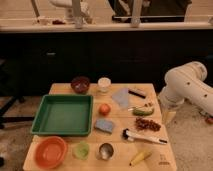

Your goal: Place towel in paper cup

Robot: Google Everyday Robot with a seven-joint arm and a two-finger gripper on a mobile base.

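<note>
Towel (120, 97) flat on the wooden table (60, 89), just right of the paper cup (104, 84), green tray (63, 114) at left, dark red bowl (80, 84) just left of the cup, gripper (168, 116) low off the table's right edge, fingers spread, empty, orange fruit (104, 108) near the towel's front-left corner

A wooden table (62, 89) stands on a pale speckled floor (192, 147). Far behind it, dark cabinets (100, 57) run beneath a long counter (100, 26) (warmly lit from above).
</note>
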